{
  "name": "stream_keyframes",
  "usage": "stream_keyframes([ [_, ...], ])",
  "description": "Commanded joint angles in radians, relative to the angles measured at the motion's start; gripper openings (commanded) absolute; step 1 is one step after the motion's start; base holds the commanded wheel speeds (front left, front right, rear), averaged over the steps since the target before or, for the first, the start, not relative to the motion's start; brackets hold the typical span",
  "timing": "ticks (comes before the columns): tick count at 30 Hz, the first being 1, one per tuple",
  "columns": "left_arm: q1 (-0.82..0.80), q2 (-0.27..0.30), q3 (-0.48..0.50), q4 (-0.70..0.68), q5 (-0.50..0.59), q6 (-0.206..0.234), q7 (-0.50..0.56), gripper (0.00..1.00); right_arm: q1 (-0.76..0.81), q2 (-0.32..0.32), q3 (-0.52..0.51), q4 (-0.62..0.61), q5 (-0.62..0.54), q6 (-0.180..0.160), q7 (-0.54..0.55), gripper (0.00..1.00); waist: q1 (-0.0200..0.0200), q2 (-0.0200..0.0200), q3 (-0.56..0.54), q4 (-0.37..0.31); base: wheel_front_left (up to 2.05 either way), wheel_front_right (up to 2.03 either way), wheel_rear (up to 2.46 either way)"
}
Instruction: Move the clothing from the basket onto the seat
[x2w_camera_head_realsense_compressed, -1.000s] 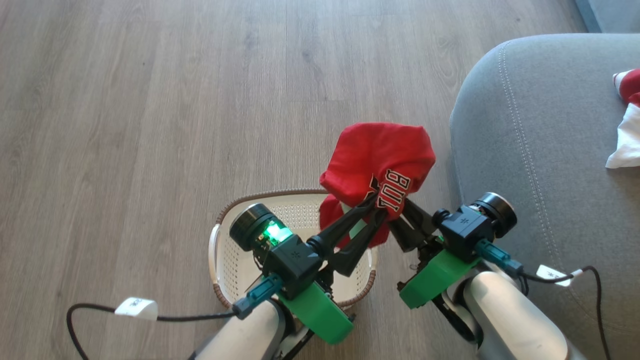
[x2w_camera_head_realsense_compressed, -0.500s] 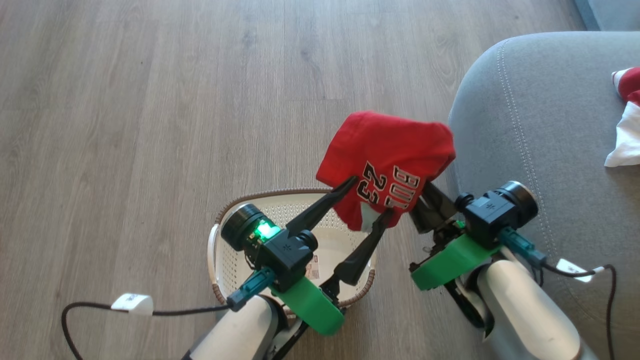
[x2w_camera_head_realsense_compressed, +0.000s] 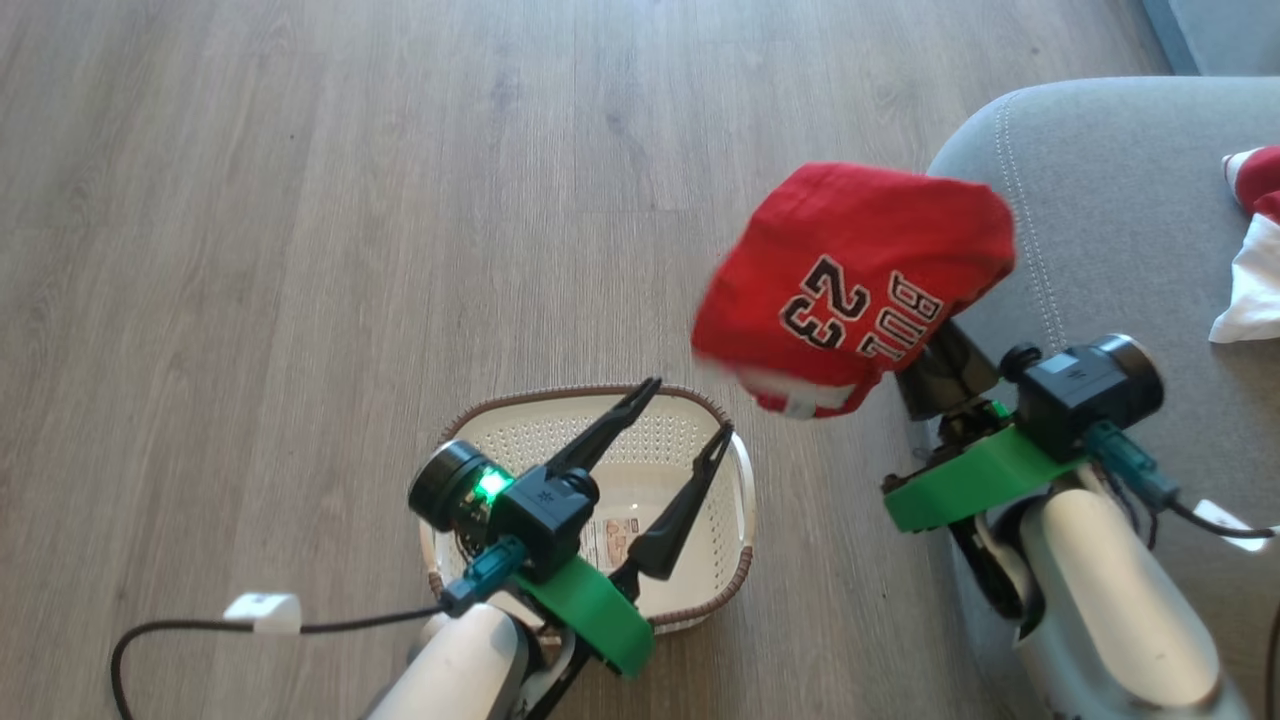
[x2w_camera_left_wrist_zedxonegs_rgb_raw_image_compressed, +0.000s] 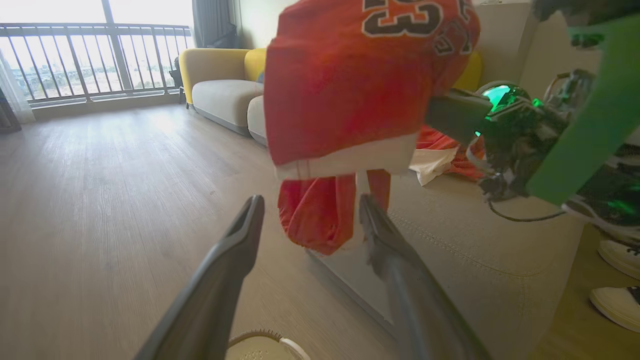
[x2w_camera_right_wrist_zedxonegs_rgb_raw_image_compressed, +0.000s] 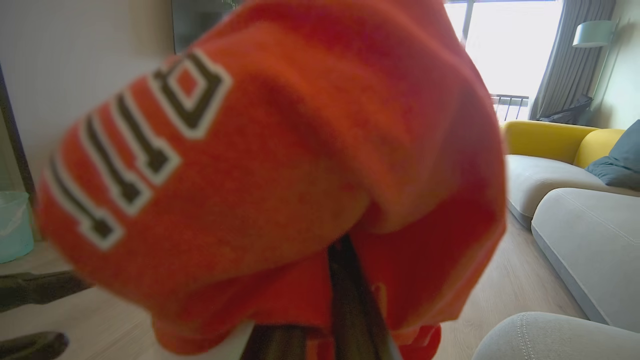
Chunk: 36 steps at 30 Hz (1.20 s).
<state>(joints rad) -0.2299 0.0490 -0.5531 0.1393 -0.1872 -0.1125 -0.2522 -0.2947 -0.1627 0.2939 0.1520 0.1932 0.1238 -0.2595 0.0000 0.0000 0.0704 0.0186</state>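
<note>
The red "BULLS 23" jersey (x2w_camera_head_realsense_compressed: 855, 280) hangs bunched in the air by the grey seat's (x2w_camera_head_realsense_compressed: 1100, 250) far left corner. My right gripper (x2w_camera_head_realsense_compressed: 935, 362) is shut on it from below, its fingertips buried in the fabric (x2w_camera_right_wrist_zedxonegs_rgb_raw_image_compressed: 275, 175). My left gripper (x2w_camera_head_realsense_compressed: 690, 407) stands open above the cream basket (x2w_camera_head_realsense_compressed: 742, 560), holding nothing; the basket's perforated floor and its label are bare. In the left wrist view the jersey (x2w_camera_left_wrist_zedxonegs_rgb_raw_image_compressed: 345, 85) hangs just beyond the spread fingers (x2w_camera_left_wrist_zedxonegs_rgb_raw_image_compressed: 250, 225). A second red and white garment (x2w_camera_head_realsense_compressed: 1250, 270) lies on the seat at the right edge.
Wood floor surrounds the basket on the left and far sides. A yellow and grey sofa (x2w_camera_left_wrist_zedxonegs_rgb_raw_image_compressed: 220, 90) stands by the window railing. White shoes (x2w_camera_left_wrist_zedxonegs_rgb_raw_image_compressed: 615, 300) are on the floor beside the seat. Cables trail from both wrists.
My left gripper has opened, let go of the jersey and drawn back over the basket. My right gripper has carried the jersey up and to the right, toward the seat.
</note>
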Motion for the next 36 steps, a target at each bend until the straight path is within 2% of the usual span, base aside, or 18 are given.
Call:
stream_keyframes([
  [1, -0.022, 0.001, 0.035, -0.022, 0.018, -0.003, -0.010, 1.00, -0.033, -0.008, 0.001, -0.044, -0.009, 0.007, -0.002, 0.00, 0.0000, 0.0000, -0.002, 0.001, 0.00, 0.00, 0.00],
  [8, 0.004, 0.001, 0.043, 0.011, 0.035, -0.012, -0.010, 1.00, -0.050, -0.029, -0.037, -0.061, -0.014, 0.007, -0.002, 0.00, 0.0000, 0.0000, -0.004, 0.002, 0.00, 0.00, 0.00],
  [11, 0.020, 0.001, 0.046, 0.020, 0.005, -0.015, -0.010, 1.00, -0.048, -0.035, -0.050, -0.070, -0.016, 0.007, -0.002, 0.00, 0.0000, 0.0000, -0.005, 0.002, 0.00, 0.00, 0.00],
  [24, 0.080, 0.019, 0.044, 0.040, 0.079, -0.018, -0.010, 1.00, -0.004, -0.030, -0.109, -0.067, -0.005, 0.007, -0.002, 0.00, 0.0000, 0.0000, -0.022, -0.023, 0.00, 0.00, 0.00],
  [36, 0.096, 0.018, 0.054, 0.026, 0.086, -0.018, -0.010, 1.00, 0.012, -0.031, -0.128, -0.070, -0.009, 0.007, -0.002, 0.00, 0.0000, 0.0000, -0.026, -0.077, 0.00, 0.00, 0.00],
])
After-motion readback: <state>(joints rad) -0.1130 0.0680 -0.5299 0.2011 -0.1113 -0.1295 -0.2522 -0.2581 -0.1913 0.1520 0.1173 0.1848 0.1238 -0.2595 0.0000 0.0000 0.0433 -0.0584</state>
